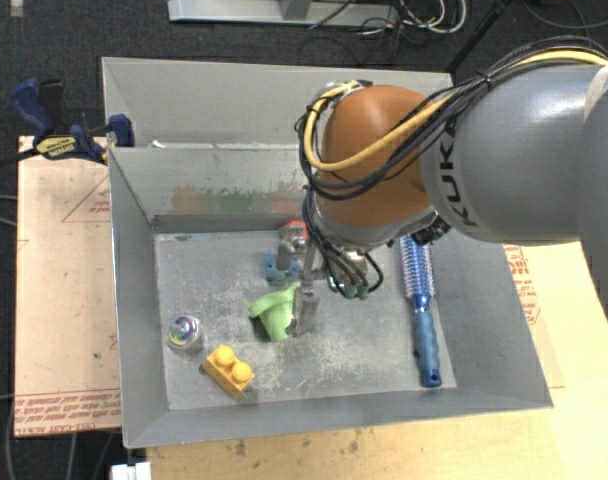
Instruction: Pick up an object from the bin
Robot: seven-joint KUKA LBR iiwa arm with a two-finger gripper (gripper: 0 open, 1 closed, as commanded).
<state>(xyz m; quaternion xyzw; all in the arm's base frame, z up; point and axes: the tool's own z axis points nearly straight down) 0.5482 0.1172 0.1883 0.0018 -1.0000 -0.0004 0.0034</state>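
The pincer (306, 313) sits low, mid-bin (364, 373), just beside a crumpled green thing (272, 314). I cannot tell how wide it is. Nothing is lifted yet.

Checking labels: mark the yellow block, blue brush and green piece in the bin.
yellow block (228, 370): camera view, its top face.
blue brush (422, 315): camera view, handle just below the bristles.
green piece (271, 314): camera view, its middle.
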